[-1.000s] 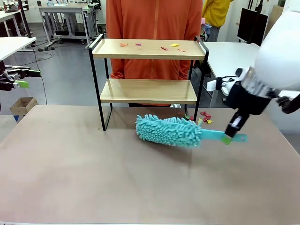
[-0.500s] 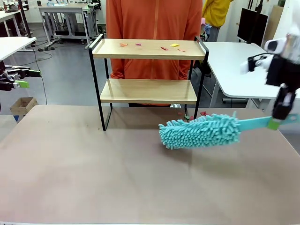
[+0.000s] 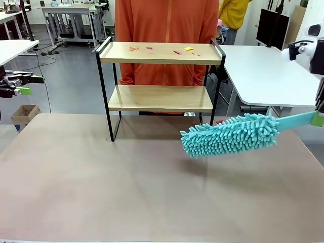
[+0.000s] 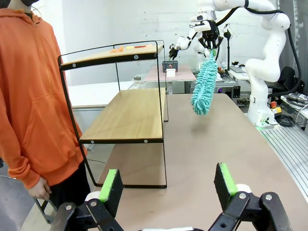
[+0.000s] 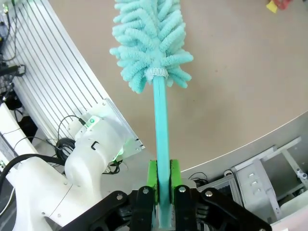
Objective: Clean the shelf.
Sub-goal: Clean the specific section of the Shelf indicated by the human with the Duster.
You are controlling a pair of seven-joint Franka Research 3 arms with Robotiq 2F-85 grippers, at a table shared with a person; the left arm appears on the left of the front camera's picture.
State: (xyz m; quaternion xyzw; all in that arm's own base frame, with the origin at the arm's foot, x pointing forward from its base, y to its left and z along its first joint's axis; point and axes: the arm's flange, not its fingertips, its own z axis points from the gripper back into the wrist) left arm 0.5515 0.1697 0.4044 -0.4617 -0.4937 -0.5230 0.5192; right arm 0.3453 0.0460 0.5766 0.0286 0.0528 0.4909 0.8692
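While the right gripper [image 5: 162, 169] clamps the duster [image 3: 230, 134] by its handle [image 5: 161, 120] near the shelf [image 3: 159, 97] at the table's [image 3: 76, 177] far side, the left gripper [image 4: 168, 185] gapes empty, and the shelf looks light, rigid, tippy, best steadied by its frame [image 3: 104, 91].

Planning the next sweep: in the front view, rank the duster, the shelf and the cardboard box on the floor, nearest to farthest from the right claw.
1. duster: held in the right claw, right side.
2. shelf: centre, far edge.
3. cardboard box: floor, far left.
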